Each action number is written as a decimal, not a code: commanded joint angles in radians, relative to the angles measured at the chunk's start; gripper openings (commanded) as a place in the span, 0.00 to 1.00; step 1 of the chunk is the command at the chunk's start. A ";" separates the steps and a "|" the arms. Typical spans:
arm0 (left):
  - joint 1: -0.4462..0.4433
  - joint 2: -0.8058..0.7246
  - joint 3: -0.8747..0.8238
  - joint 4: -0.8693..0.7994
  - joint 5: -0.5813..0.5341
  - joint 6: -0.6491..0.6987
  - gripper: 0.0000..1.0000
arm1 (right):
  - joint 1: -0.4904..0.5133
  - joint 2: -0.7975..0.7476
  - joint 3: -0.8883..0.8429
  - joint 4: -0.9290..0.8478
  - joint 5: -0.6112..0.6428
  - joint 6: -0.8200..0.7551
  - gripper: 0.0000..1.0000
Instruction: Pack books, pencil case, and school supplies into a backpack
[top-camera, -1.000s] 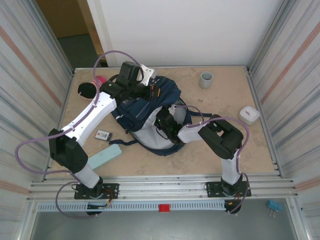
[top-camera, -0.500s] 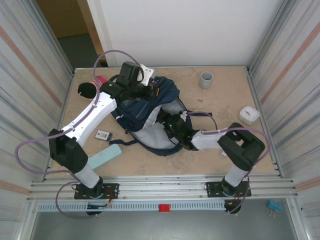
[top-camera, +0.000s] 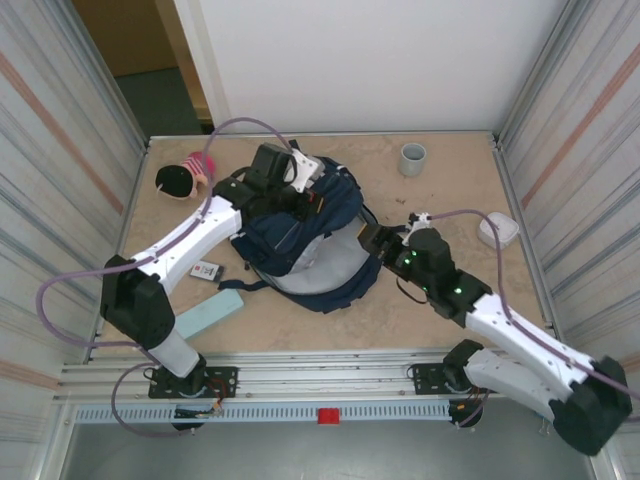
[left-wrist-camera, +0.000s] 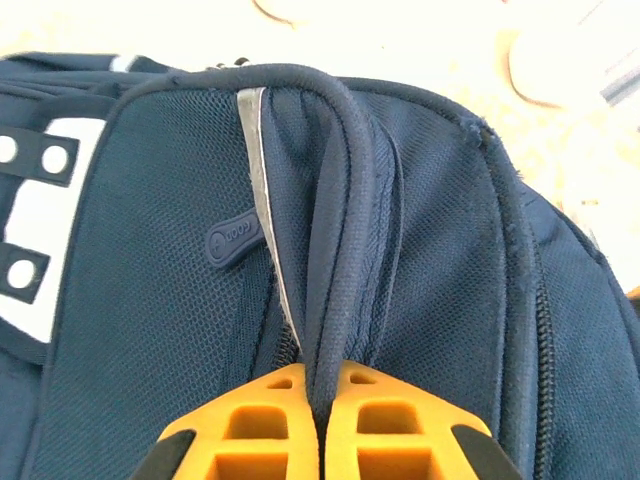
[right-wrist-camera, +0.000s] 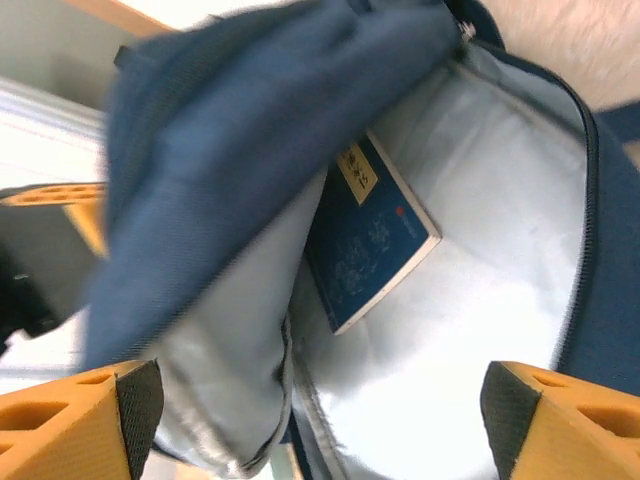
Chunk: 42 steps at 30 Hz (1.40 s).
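- Farthest left, the pencil case (top-camera: 210, 313) lies on the bench (top-camera: 440, 190) at the lower left of the overhead view. One white supply piece (top-camera: 205, 268) sits just above it. Both are outside the backpack (top-camera: 300, 245), so I judge packing to be roughly a third done.
- Left end effector (left-wrist-camera: 322, 400) is clenched on a dark corded edge at the backpack's top, holding the flap (right-wrist-camera: 250, 130) up. If that thin fold slips free, the flap could drop across the mouth and block the next item.
- In the centre, the book (right-wrist-camera: 365, 235) lies inside on the pale lining (right-wrist-camera: 500, 230), partly under the raised flap. A hard tug on the fabric could shift it back toward the opening.
- Right end effector (right-wrist-camera: 320, 400) is released, with its jaws wide and empty, facing the mouth. Overhead it sits just right of the bag.
- Reaching the case means crossing the bag. Catching the strap (top-camera: 250, 284) on the way could drag the whole bag.
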 joint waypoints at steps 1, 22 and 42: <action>-0.051 -0.023 -0.076 0.082 -0.026 0.038 0.00 | -0.013 -0.099 -0.003 -0.183 -0.057 -0.233 0.85; 0.027 -0.293 -0.358 0.140 -0.095 -0.269 0.80 | 0.166 0.156 0.203 -0.402 -0.241 -1.164 0.86; 0.287 -0.618 -0.701 0.091 -0.039 -0.438 0.81 | 0.315 0.651 0.342 -0.313 -0.124 -1.436 0.00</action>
